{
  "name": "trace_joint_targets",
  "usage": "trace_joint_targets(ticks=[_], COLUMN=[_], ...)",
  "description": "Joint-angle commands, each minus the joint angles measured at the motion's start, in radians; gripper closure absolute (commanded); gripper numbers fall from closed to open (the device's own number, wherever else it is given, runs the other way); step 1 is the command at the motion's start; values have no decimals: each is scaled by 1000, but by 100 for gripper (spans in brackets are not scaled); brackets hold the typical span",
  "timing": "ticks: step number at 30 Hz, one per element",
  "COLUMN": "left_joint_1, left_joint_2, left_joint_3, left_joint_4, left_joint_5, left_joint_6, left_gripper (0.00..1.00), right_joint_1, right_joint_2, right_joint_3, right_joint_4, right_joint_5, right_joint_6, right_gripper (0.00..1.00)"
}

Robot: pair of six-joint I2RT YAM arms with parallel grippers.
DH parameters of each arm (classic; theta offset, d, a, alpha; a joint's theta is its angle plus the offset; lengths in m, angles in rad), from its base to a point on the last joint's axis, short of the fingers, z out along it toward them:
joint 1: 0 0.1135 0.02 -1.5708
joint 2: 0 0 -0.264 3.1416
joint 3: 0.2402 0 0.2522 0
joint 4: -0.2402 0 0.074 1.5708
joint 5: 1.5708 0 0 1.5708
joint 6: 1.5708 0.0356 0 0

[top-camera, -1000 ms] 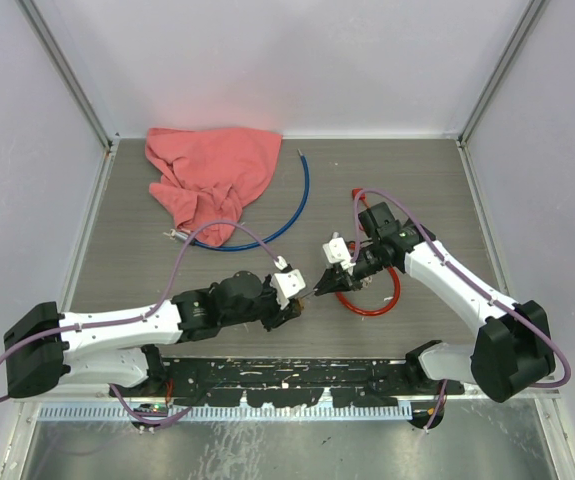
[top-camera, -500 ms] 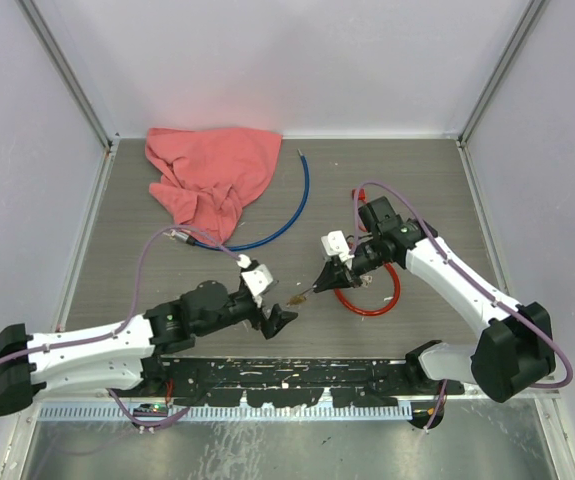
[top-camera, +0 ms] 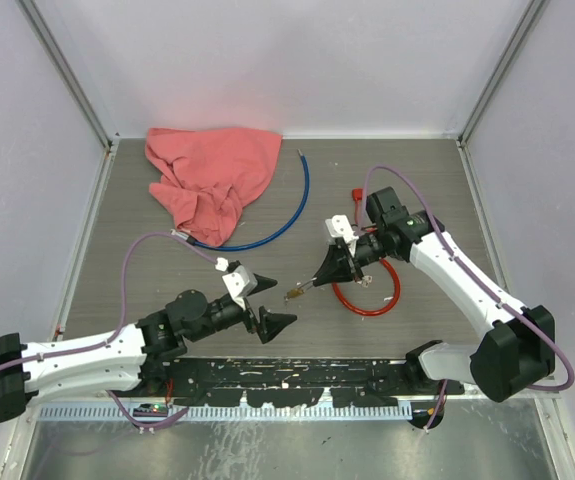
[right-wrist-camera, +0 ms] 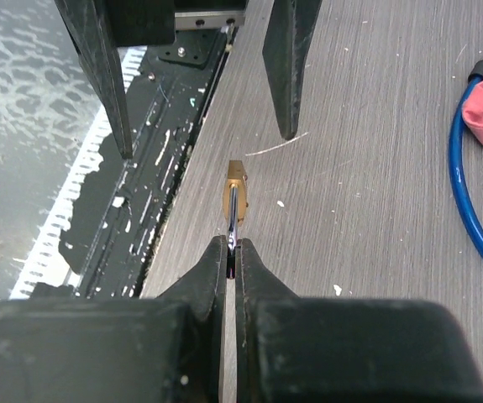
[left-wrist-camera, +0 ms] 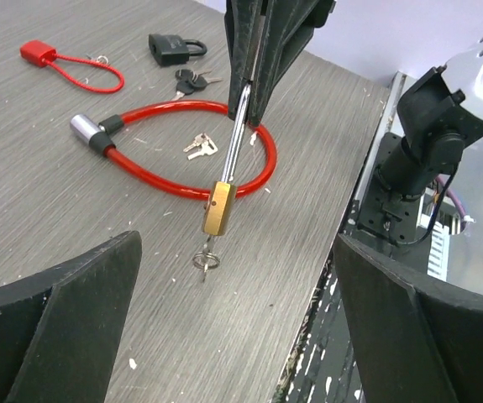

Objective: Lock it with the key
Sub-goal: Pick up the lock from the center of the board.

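Left gripper (top-camera: 283,302): fingers spread wide, holding nothing; left of the red cable lock (top-camera: 369,312), with the padlock between them.
Brass padlock (left-wrist-camera: 218,208): hangs clear of the table just left of the red cable lock; the key (left-wrist-camera: 207,252) sits in its underside, ring dangling.
Right gripper (top-camera: 317,283): pressed together on the padlock's long shackle, over the red cable lock's left edge.
Risk, swing: the body hangs free, so a twist may spin it rather than turn the key.
Risk, drop: a shallow pinch on the small key could tug it out.
Left wrist view only: key and ring; black padlock (left-wrist-camera: 170,48) beyond the red cable lock.
Right wrist view only: the thin pinch line; key hidden behind the body.
Top view only: both arms; the whole pink cloth (top-camera: 212,175).
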State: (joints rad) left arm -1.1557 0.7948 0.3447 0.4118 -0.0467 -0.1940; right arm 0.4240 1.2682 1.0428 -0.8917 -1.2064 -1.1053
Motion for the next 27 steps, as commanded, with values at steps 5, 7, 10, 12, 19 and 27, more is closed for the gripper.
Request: trace_joint_targets(ticks=[5,7,10,12,19,27], left_joint_1=[40,44,53,63,112,124], left_joint_2=[40,55,71,82,135,162], left_joint_3=[-48,-39,-36,-36,-30,-17], left_joint_4=[384,396,432,451,532,544], left_joint_5=[31,39,72,90,186,155], left_joint_6=[-14,-28,-56,-76,-166,-170], left_gripper=[2,7,12,18,38,51], right_joint_1=[-43,-52,-61,-64,-64,-65], right_joint_2=[-29,-37,-53,-61,-64,-61], right_joint_3=[50,41,21,9,-9,-15], right_joint_4=[109,153,241,285,339,353], right_joint_5=[-167,-196,-229,-245,-256,-258], right_joint_6=[260,328,440,489,554,570], right_gripper=[99,99,99,99,99,99])
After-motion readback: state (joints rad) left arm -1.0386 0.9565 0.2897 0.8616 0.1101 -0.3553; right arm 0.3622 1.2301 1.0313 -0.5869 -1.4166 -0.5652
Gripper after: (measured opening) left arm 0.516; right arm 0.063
